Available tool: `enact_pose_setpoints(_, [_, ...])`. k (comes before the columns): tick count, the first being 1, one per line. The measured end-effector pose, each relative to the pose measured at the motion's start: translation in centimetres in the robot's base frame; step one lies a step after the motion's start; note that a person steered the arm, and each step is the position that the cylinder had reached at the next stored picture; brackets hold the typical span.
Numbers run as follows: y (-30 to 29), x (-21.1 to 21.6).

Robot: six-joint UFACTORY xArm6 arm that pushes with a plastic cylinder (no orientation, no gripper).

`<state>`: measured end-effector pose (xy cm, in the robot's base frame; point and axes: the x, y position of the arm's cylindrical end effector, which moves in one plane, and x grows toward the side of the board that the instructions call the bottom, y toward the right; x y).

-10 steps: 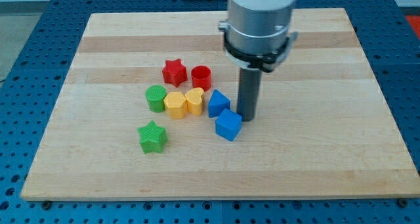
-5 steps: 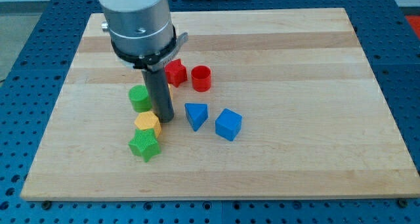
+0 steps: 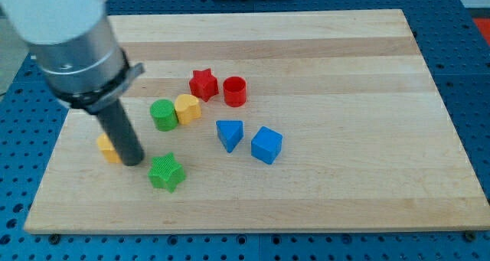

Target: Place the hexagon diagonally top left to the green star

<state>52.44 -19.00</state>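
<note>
The yellow hexagon (image 3: 107, 148) lies near the board's left edge, partly hidden behind my rod. My tip (image 3: 132, 161) rests on the board just right of the hexagon, touching it. The green star (image 3: 166, 173) lies a short way to the right of and below my tip. The hexagon sits to the upper left of the green star.
A green cylinder (image 3: 162, 115) and a yellow heart (image 3: 187, 108) touch each other above the star. A red star (image 3: 204, 84) and a red cylinder (image 3: 235, 91) lie further up. A blue triangle (image 3: 229, 133) and a blue cube (image 3: 266, 145) lie to the right. The wooden board (image 3: 367, 77) has blue pegboard around it.
My rod swept from the board's middle to the left. The yellow hexagon was pushed left, away from the heart, past the green star. The blue triangle shifted left and down.
</note>
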Motion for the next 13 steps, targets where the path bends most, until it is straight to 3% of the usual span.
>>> enact_pose_setpoints(8, [-0.4, -11.6])
enact_pose_setpoints(10, [4.5, -13.1])
enact_pose_setpoints(11, [-0.2, -12.3])
enact_pose_setpoints(13, [-0.8, -4.9])
